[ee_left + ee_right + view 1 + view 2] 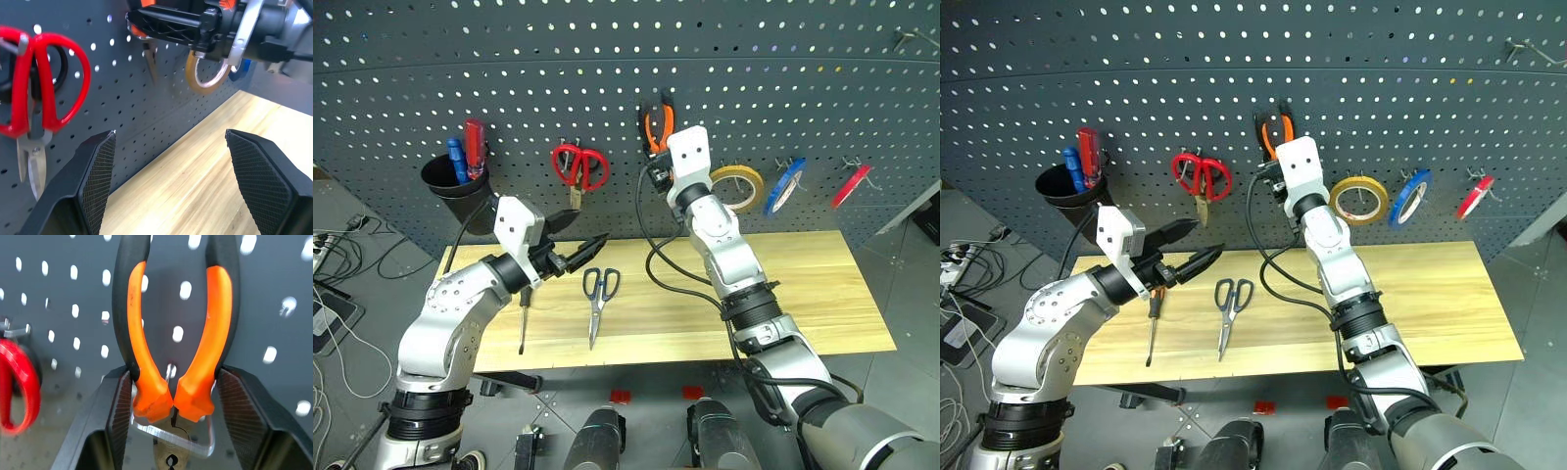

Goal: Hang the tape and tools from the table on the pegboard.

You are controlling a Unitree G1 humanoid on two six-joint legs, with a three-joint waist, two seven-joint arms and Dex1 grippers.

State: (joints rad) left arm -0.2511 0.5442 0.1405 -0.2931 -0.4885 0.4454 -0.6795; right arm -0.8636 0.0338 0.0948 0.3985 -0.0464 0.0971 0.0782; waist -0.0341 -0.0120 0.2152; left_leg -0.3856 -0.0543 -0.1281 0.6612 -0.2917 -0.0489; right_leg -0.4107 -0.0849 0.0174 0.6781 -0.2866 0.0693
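Worktop [783, 294]: light wood planks, long and rectangular, standing against the dark grey pegboard [607, 59], which fills the wall behind. Grey floor below; cables on the floor at the left edge.

On the pegboard, left to right: black cup [458, 186] holding red and blue screwdrivers [468, 152], red-handled scissors [579, 168], pliers [656, 124], tan tape [737, 186], blue roll [785, 186], red roll [850, 185].

Right end effector [171, 396]: raised to the board at the pliers. In the right wrist view the two fingers [117, 416] flank the lower part of the orange-and-black handles, lying against their outer sides; a thin hook shows between the handles. Whether the fingers press or have let go I cannot tell. Pliers hang with long axis vertical, handles up, jaws down.

Left end effector [578, 240]: open, fingers spread wide, holding nothing, pointing to the right along the board. It hovers over the left part of the worktop, just above the handle end of the screwdriver [523, 318].

Screwdriver lies flat, long axis running front to back, tip toward the front edge. Steel scissors [598, 302] lie just beside it to the right, handles toward the board, blades closed and pointing to the front edge.
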